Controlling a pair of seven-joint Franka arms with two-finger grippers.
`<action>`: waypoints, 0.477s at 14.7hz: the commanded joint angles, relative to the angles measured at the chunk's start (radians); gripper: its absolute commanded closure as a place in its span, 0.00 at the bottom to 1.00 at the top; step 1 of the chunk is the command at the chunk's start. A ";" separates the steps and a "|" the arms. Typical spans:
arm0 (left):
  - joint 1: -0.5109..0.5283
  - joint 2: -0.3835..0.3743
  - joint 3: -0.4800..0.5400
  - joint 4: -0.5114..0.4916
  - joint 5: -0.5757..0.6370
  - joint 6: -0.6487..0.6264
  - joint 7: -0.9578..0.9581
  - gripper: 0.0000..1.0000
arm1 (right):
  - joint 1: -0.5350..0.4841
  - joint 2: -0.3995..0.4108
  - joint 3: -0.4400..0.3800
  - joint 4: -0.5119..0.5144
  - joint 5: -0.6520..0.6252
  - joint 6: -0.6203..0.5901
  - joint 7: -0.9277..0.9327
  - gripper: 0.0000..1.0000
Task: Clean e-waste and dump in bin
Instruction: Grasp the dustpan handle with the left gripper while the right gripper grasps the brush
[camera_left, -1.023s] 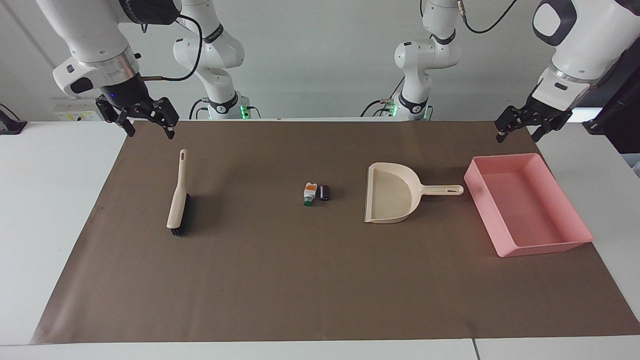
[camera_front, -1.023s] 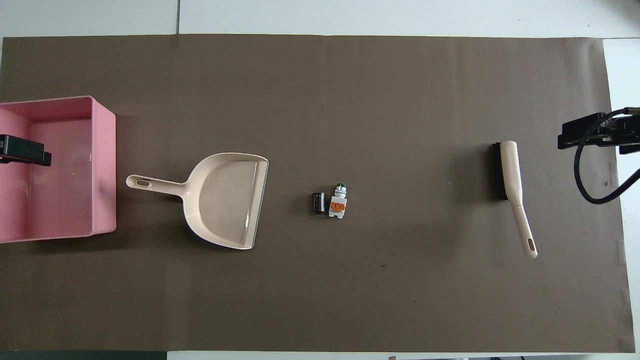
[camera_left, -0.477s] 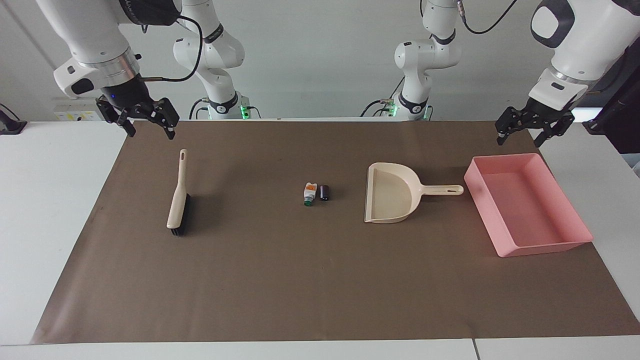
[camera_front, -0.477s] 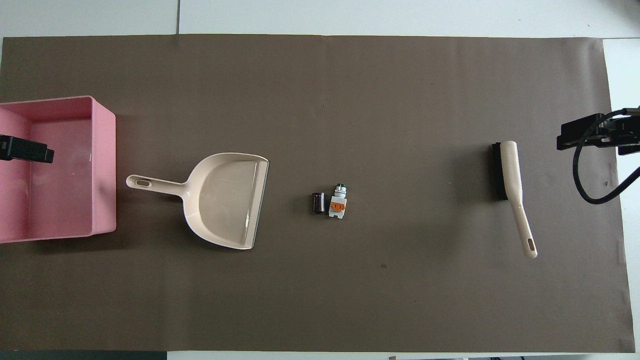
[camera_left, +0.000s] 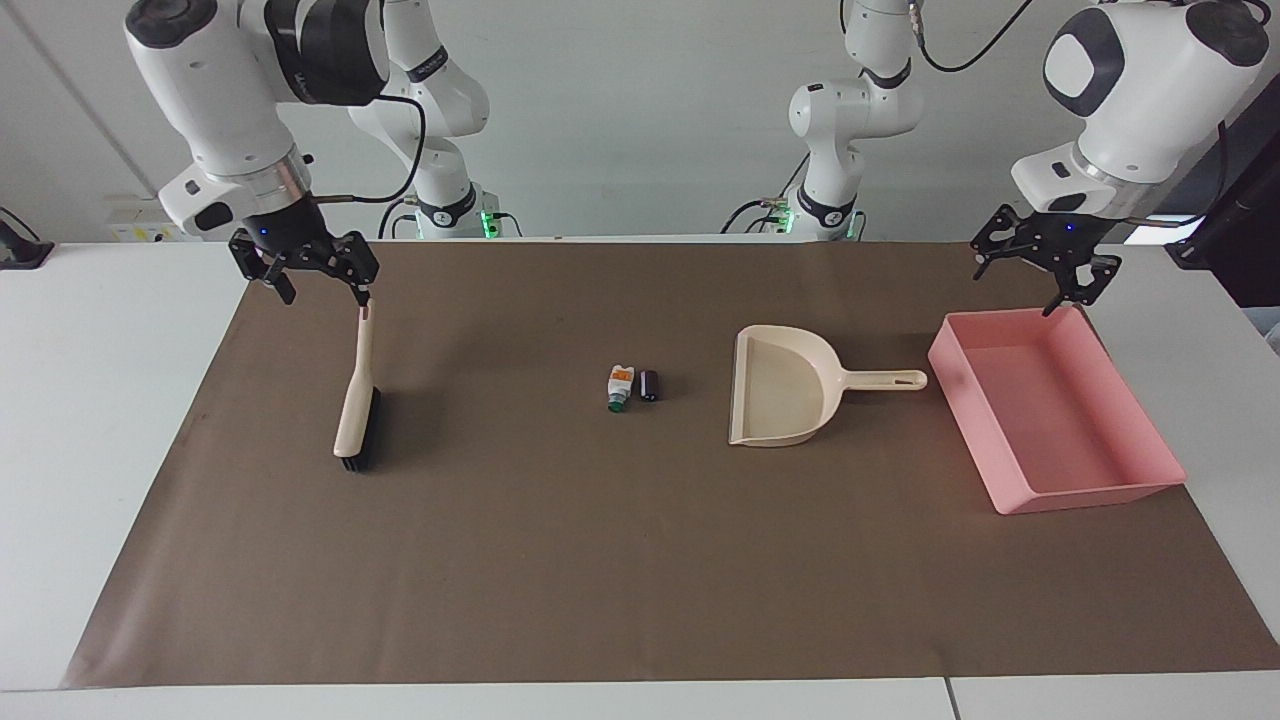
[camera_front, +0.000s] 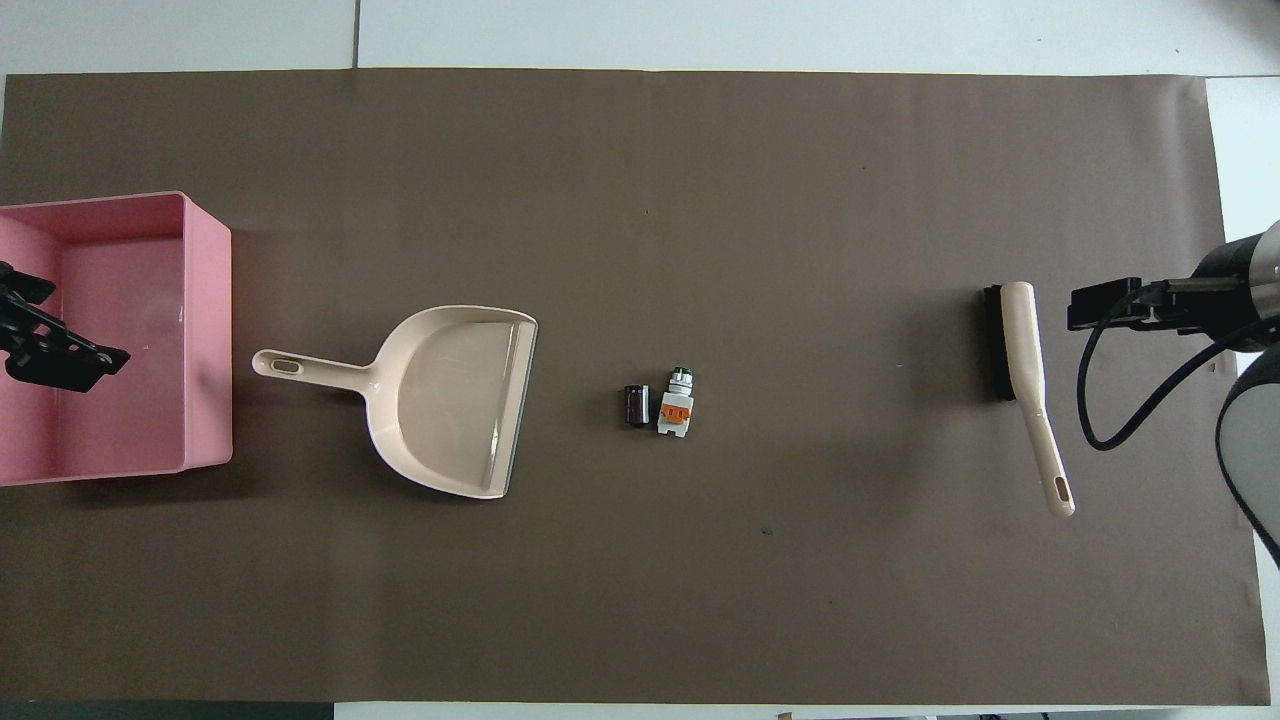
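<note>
- Right pincer (camera_left: 318, 272), spread wide and empty over the brush (camera_left: 356, 408) handle: an off-centre pinch could skid it.
- Left pincer (camera_left: 1040, 268), wide and empty above the bin (camera_left: 1140, 489), a little farther from the robots than the dustpan (camera_left: 785, 385); clipping the rim might shift it.

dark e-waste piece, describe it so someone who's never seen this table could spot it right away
Start from the brown mat that covers the table, and go to its middle, between the beige dustpan and the beige brush. Two tiny pieces lie there side by side. The dark e-waste piece is the plain purple-black cylinder on the dustpan's side; its neighbour is white with an orange band and a green end.
</note>
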 joint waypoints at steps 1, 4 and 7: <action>0.003 -0.046 -0.001 -0.056 -0.025 0.027 0.312 0.01 | -0.051 -0.087 0.007 -0.214 0.010 0.090 -0.084 0.00; -0.030 -0.043 -0.001 -0.102 -0.025 0.070 0.429 0.01 | -0.117 -0.061 0.007 -0.347 0.010 0.231 -0.173 0.00; -0.075 -0.060 -0.004 -0.195 -0.025 0.153 0.477 0.01 | -0.128 -0.058 0.005 -0.473 0.010 0.353 -0.181 0.00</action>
